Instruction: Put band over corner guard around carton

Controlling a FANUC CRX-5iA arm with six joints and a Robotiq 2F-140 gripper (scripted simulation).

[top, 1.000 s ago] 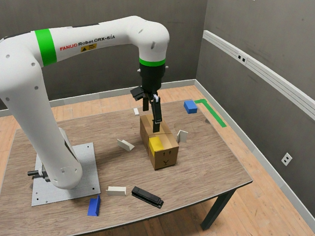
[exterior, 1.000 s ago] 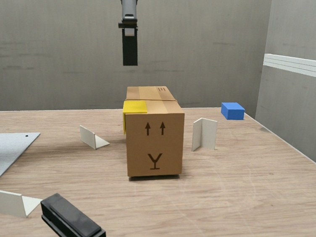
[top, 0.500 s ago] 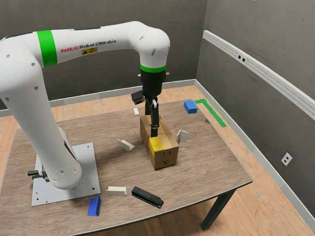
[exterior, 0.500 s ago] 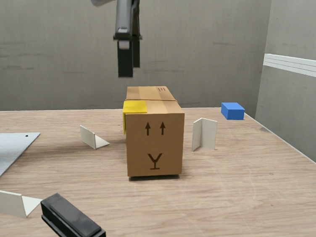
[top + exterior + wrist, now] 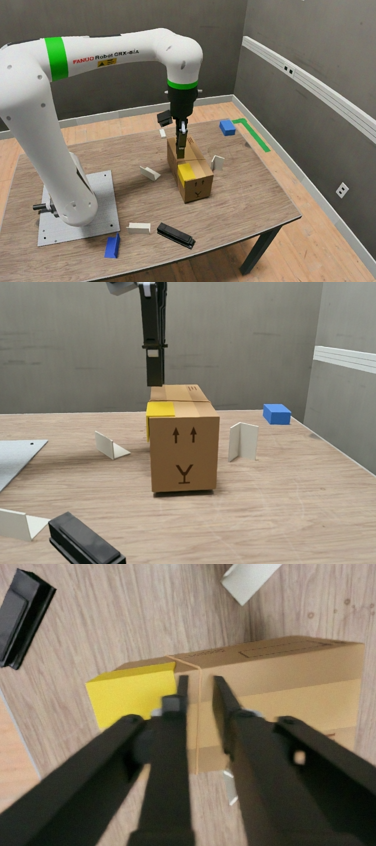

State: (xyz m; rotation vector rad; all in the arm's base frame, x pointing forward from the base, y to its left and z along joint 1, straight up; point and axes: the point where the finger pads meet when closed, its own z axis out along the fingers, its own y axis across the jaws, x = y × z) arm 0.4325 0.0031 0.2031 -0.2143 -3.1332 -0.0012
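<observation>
A brown carton (image 5: 194, 182) (image 5: 183, 451) (image 5: 300, 679) stands level on the table, arrows up. A yellow corner guard (image 5: 185, 172) (image 5: 160, 408) (image 5: 130, 695) sits on its near top left corner. A thin tan band (image 5: 197, 159) (image 5: 194, 400) (image 5: 197, 729) runs round the carton just behind the guard, not over it. My gripper (image 5: 181, 156) (image 5: 155, 383) (image 5: 200, 692) points straight down over the carton top. Its fingers are nearly together, with a small gap on either side of the band line. I see nothing held between them.
White angle pieces (image 5: 149, 173) (image 5: 217, 162) (image 5: 138, 228) stand around the carton. A blue angle piece (image 5: 112, 246) and a black bar tool (image 5: 175, 235) lie near the front edge. A blue block (image 5: 227, 127) sits at the back right. The arm's grey base plate (image 5: 100, 188) is at the left.
</observation>
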